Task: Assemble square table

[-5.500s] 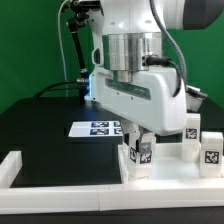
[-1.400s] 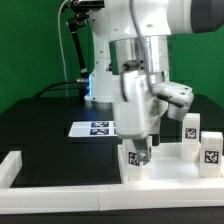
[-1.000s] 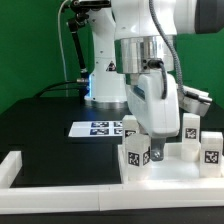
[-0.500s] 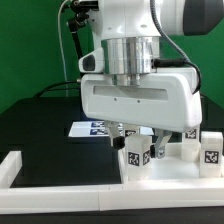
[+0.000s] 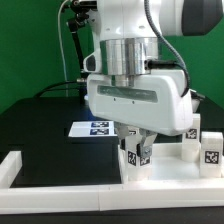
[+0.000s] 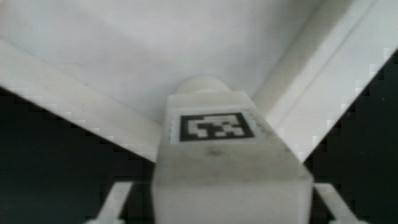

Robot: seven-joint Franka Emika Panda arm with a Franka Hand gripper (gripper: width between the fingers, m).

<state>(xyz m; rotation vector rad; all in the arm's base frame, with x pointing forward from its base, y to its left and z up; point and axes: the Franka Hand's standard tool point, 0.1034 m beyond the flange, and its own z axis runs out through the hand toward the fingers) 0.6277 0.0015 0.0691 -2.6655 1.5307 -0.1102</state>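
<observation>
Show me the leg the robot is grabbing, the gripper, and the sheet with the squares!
table leg (image 6: 217, 125): wrist view, its tagged face.
gripper (image 5: 137, 150): exterior view, between fingertips.
marker board (image 5: 92, 128): exterior view, its printed top.

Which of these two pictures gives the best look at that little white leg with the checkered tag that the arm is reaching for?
The wrist view: the leg fills the picture with its tag sharp and facing the camera. In the exterior view the same leg is small and partly hidden by the tool closing around it.
</observation>
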